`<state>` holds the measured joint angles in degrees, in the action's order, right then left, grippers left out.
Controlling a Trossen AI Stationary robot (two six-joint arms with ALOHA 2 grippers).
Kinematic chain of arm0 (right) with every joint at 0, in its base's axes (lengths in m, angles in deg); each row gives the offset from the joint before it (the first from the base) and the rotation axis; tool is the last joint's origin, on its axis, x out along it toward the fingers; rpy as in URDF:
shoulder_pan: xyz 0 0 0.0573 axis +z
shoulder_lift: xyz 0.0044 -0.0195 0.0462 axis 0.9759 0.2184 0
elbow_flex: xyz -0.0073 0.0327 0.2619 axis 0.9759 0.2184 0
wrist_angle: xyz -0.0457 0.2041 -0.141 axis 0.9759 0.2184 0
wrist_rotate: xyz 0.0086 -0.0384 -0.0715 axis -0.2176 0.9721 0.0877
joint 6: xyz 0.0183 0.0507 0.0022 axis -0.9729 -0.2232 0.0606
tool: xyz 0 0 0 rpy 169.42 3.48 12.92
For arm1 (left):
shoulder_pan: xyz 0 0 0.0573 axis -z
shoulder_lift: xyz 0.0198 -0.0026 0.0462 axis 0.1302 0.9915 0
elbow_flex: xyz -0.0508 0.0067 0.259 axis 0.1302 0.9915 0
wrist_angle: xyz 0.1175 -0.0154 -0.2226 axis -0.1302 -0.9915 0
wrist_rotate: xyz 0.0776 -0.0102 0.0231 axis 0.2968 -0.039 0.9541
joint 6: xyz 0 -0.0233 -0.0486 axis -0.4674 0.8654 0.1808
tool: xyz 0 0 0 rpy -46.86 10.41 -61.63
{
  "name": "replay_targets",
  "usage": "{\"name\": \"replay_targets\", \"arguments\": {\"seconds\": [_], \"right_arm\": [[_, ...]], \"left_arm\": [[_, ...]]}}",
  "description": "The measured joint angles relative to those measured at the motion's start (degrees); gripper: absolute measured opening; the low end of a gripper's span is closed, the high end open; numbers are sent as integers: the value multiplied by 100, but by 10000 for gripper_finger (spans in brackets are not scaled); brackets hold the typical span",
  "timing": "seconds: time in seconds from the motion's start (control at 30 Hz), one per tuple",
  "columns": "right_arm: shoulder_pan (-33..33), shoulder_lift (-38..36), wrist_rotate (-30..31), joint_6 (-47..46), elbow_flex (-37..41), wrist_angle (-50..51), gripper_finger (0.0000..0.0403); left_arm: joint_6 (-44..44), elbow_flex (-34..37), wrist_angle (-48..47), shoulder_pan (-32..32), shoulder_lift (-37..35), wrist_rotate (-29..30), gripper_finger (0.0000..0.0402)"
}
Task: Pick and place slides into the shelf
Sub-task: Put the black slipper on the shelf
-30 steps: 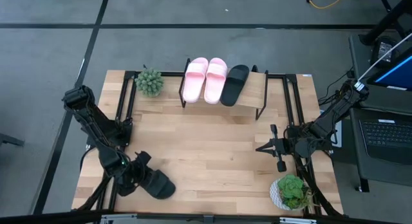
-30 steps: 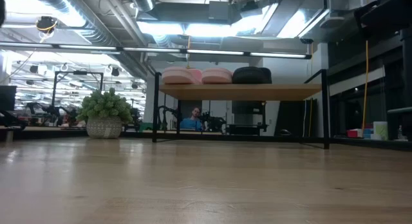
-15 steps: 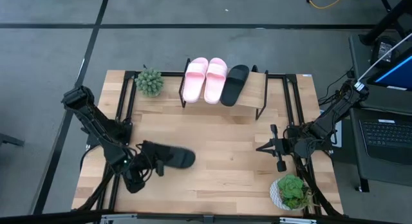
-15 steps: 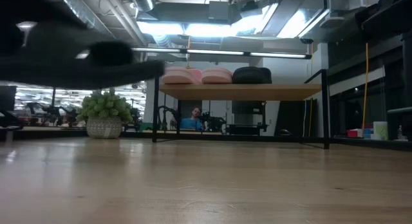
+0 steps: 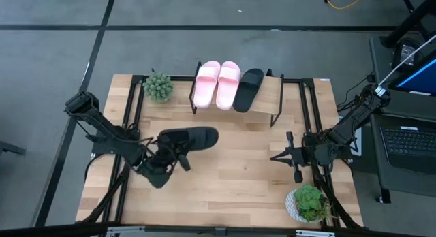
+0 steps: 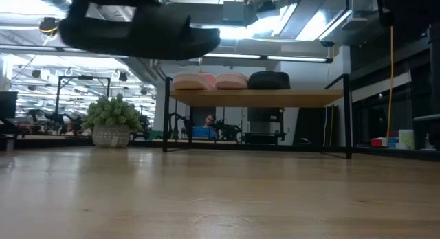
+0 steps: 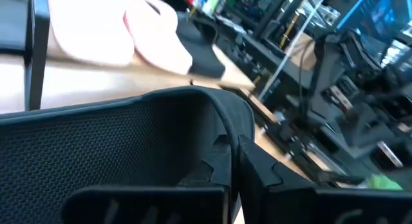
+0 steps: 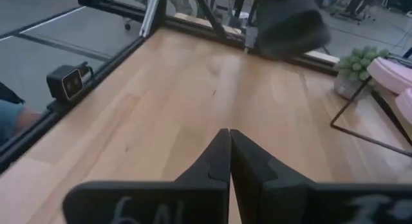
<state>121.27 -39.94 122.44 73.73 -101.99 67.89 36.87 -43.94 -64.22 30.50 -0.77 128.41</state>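
My left gripper (image 5: pixel 167 157) is shut on a black slide (image 5: pixel 191 139) and carries it in the air over the table's left half; the low view shows that slide (image 6: pixel 137 29) well above the tabletop. Two pale pink slides (image 5: pixel 206 84) (image 5: pixel 228 83) and a second black slide (image 5: pixel 248 88) lie soles down, side by side, on the shelf's plank (image 5: pixel 262 106) at the far edge. The low view shows them in a row on the shelf (image 6: pixel 254 98). My right gripper (image 5: pixel 274 156) is shut and waits over the right side, touching nothing. My left gripper pinches the black slide by its raised rim (image 7: pixel 226 124) between the two fingers (image 7: pixel 257 176); the dotted footbed (image 7: pixel 109 147) lies to one side of them. The fingers lie about level and come from the table's near left. The slide is lifted clear, roughly level, and sticks out beyond the fingers toward the shelf.
A small potted plant (image 5: pixel 158 86) stands at the far left beside the shelf, and another plant (image 5: pixel 310 201) at the near right corner. Bare wood lies between the arms (image 5: pixel 231 162). The plank has room right of the black slide. A person (image 6: pixel 208 126) sits far behind the table.
My left gripper has risen from the near left of the table and moved toward the far edge and the shelf, still shut on the black slide. The slide has gone from low by the near edge to lifted clear and has swung round, pointing right.
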Motion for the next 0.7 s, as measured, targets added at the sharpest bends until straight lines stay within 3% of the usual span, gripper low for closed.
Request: {"name": "replay_targets", "arguments": {"seconds": [0.33,0.7], "right_arm": [[-188,148,109,408,0,-735,10],[-557,727,108,1442,0,-2111,10]], "left_arm": [[-2661,0,2262,-803,0,-53,0],[-3803,0,3559,-1598,-2,-1460,0]]}}
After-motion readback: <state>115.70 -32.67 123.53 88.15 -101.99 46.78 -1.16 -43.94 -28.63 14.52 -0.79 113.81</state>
